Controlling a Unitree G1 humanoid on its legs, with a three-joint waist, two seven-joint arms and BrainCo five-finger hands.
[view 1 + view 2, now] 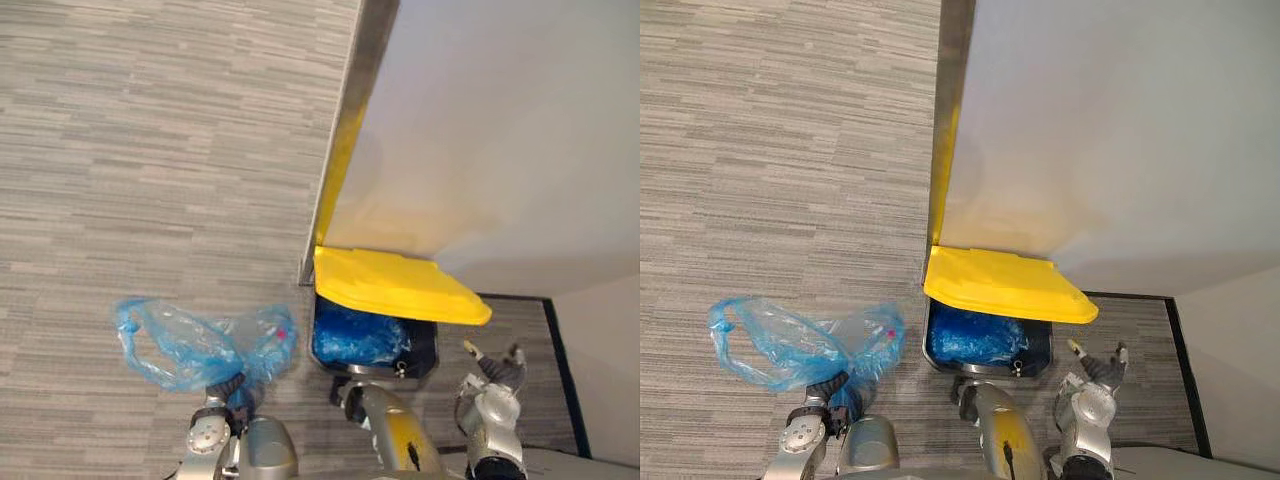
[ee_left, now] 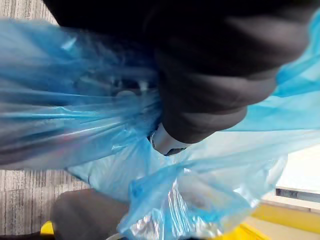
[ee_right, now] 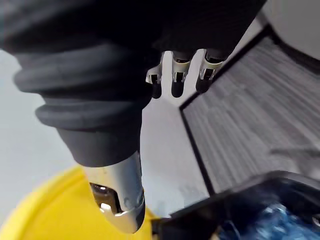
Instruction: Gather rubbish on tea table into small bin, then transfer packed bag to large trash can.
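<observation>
A crumpled blue plastic bag (image 1: 195,345) hangs over the grey carpet, to the left of the large trash can (image 1: 425,352). My left hand (image 1: 228,392) is shut on the bag's gathered neck; up close the blue film (image 2: 75,125) wraps round the hand and its thumb (image 2: 167,142). The can is dark, holds a blue liner (image 1: 358,338), and its yellow lid (image 1: 395,285) stands tilted up over the opening. My right hand (image 1: 495,372) hovers just right of the can with fingers (image 3: 175,75) straight and nothing in them.
A white wall (image 1: 500,130) rises behind the can, and its corner edge (image 1: 350,130) runs down to the lid. Dark skirting (image 1: 560,370) lines the wall at the right. Grey striped carpet (image 1: 150,150) spreads to the left.
</observation>
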